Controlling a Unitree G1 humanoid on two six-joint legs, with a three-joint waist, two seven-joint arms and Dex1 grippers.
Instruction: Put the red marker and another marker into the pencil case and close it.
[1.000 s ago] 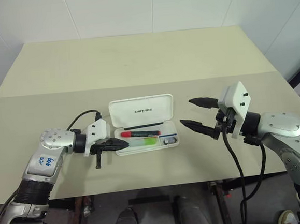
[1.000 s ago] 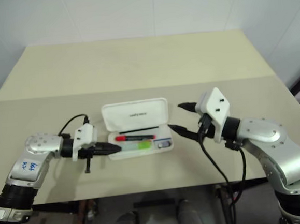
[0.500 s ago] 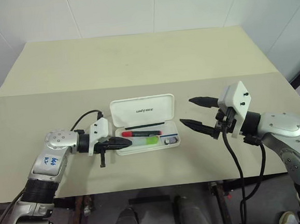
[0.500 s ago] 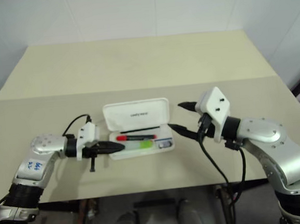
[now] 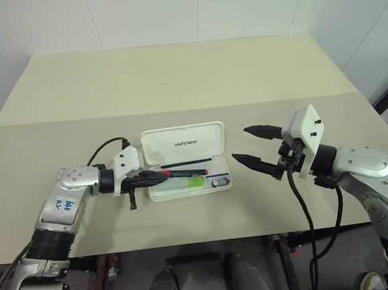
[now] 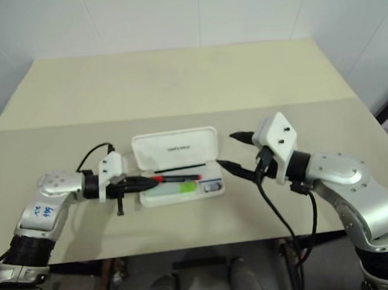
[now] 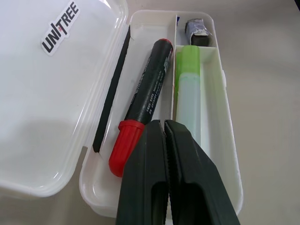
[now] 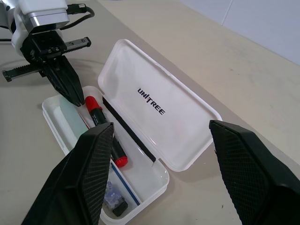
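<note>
Since both markers already lie in the open case (image 5: 190, 179) mid-worktop (image 5: 175, 79), my left tool (image 5: 157, 177) is clenched empty at the case's 9 o'clock end, over the red marker (image 7: 143, 105) beside the green marker (image 7: 188, 89). My right tool (image 5: 255, 147) waits released at 3 o'clock, ready for the lid (image 5: 184, 144).

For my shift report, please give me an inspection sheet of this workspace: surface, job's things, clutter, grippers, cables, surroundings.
Surface: beige rectangular table, bare apart from the case.
Job's things: flat white plastic pencil case lies with its lid open; black marker with red cap and stubby pale-green marker lie inside, in separate compartments.
Clutter: thin black pen and small dark shiny object inside the case.
Grippers: left gripper shut, tips over the case's end; right gripper open, beside the case's other end.
Cables: black cable at left wrist; another hangs from right wrist.
Surroundings: white walls.
</note>
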